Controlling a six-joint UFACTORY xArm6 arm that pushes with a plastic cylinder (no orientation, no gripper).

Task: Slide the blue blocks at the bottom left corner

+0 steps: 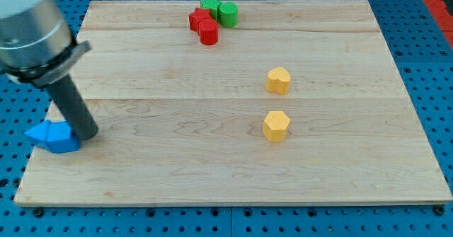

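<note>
Blue blocks lie bunched together at the board's left edge, low in the view; their shapes run together and I cannot tell them apart, and part of them hangs over the edge. My tip rests on the board right against their right side, touching them. The dark rod rises up and to the left to the grey arm body at the view's top left.
Two red blocks and two green blocks cluster at the board's top centre. A yellow heart-shaped block and a yellow hexagonal block stand right of centre, one above the other. The wooden board lies on a blue perforated table.
</note>
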